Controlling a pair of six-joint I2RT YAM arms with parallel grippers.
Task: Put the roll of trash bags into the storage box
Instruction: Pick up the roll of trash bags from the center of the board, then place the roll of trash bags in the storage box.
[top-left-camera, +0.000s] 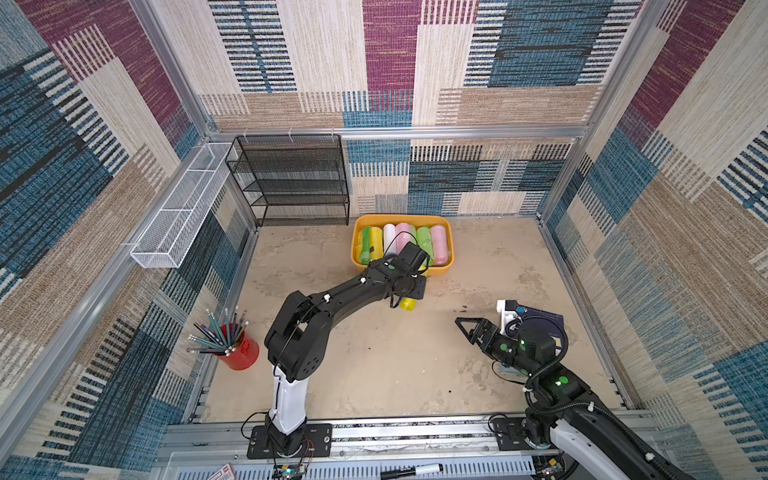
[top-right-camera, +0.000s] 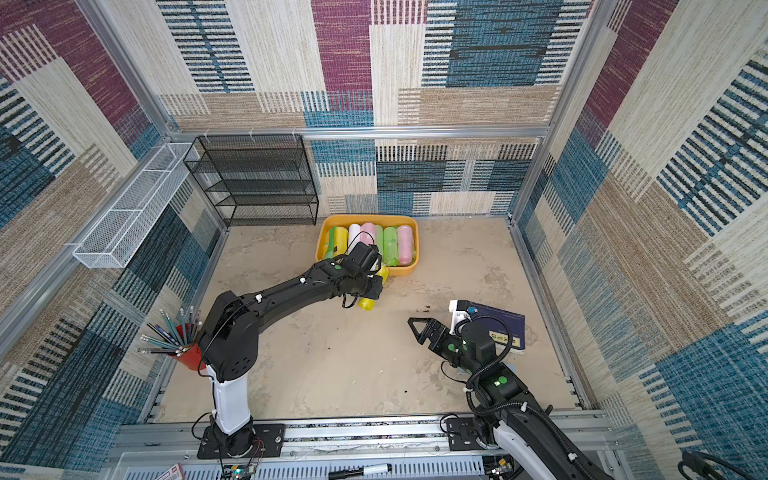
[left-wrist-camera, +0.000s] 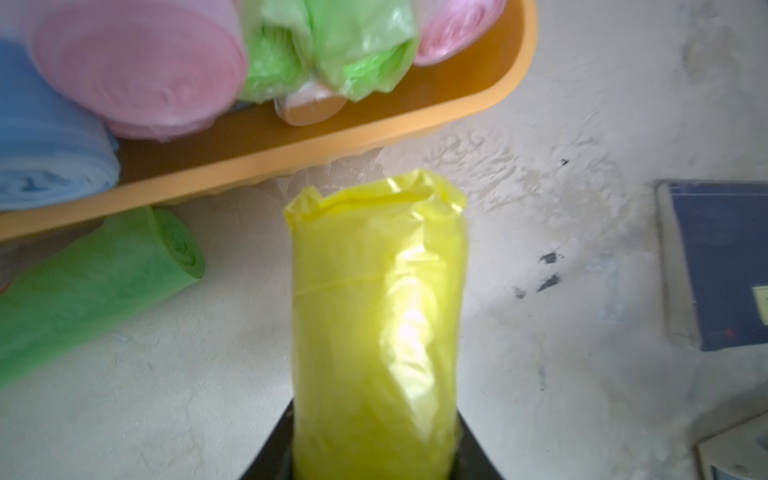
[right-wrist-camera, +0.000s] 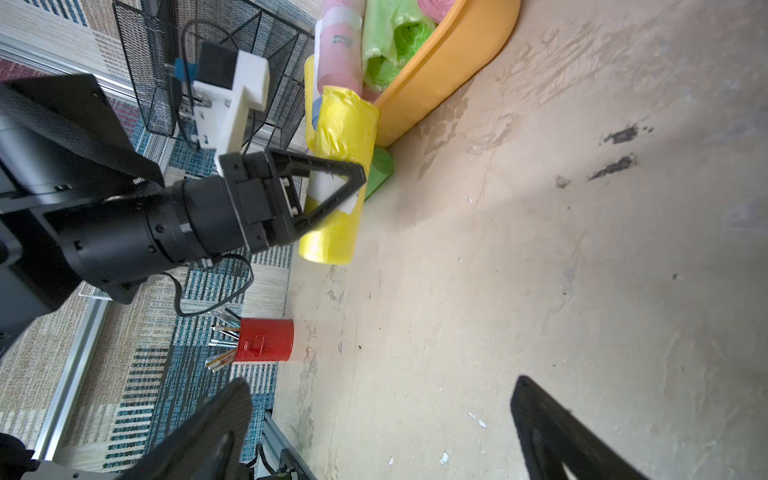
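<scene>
Left gripper (right-wrist-camera: 345, 183) clamps yellow roll (left-wrist-camera: 378, 324), lengthwise toward storage box (left-wrist-camera: 332, 141); right gripper (top-left-camera: 465, 328) wide open, empty; only wrist views show green roll (left-wrist-camera: 95, 282).

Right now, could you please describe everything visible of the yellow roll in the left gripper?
The yellow roll is a cylinder of thin, glossy yellow plastic film, crumpled loosely at one end, with a white label on its side. The left gripper is shut on it, holding it roughly level, seemingly off the table, just outside the near wall of the storage box, close to a green roll lying there.
</scene>
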